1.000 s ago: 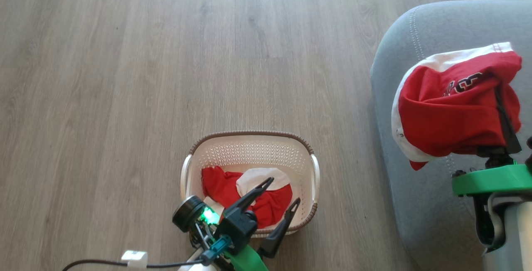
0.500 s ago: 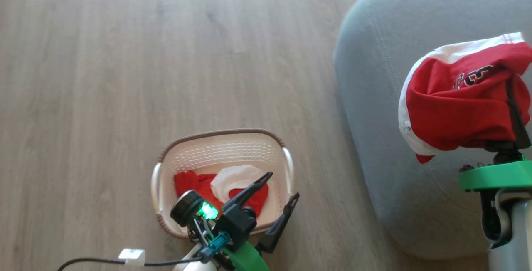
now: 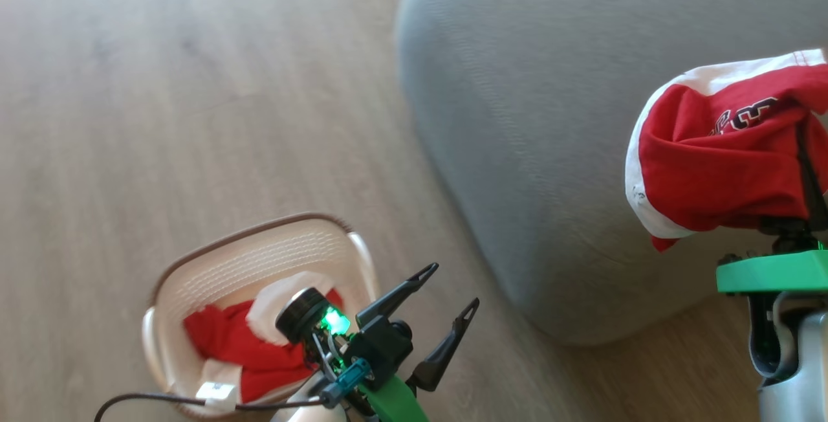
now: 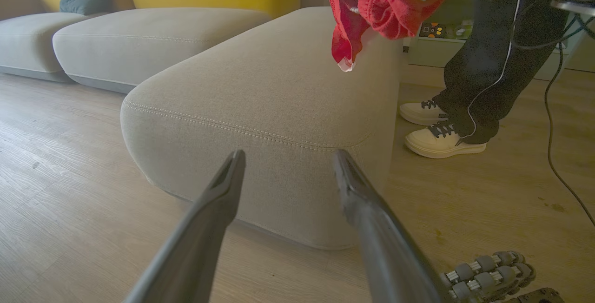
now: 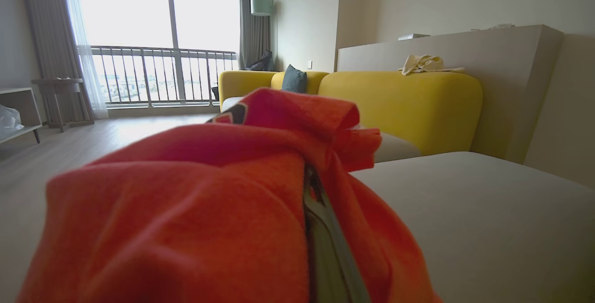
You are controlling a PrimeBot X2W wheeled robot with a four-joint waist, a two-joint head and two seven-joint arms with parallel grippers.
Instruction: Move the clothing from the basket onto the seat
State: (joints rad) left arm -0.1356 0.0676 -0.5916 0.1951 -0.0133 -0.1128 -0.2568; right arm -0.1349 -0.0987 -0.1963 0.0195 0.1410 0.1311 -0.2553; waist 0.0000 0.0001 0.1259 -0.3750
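A red garment with white bands (image 3: 718, 163) hangs bunched over my right gripper (image 3: 805, 144), which is shut on it above the grey seat (image 3: 530, 124). In the right wrist view the same clothing (image 5: 195, 200) drapes over the fingers (image 5: 325, 238), the seat (image 5: 488, 219) lying just beyond. The left wrist view shows that garment (image 4: 372, 10) hanging over the seat (image 4: 260, 94). More red and white clothing (image 3: 239, 344) lies in the cream basket (image 3: 213, 273) at the lower left. My left gripper (image 3: 453, 289) is open and empty, right of the basket over the floor; its fingers (image 4: 218, 210) face the seat's corner.
A person's legs and pale shoes (image 4: 441, 135) stand on the wooden floor right of the seat. A yellow sofa back (image 5: 409, 103) and grey cushions (image 4: 139, 38) lie beyond. A dark cable (image 3: 149, 402) trails past the basket, and a roller wheel (image 4: 488, 270) sits at the lower right.
The head camera has swung right, so the basket slid to the lower left and the seat fills more of the view. Both grippers keep their states, the right one still holding the red garment.
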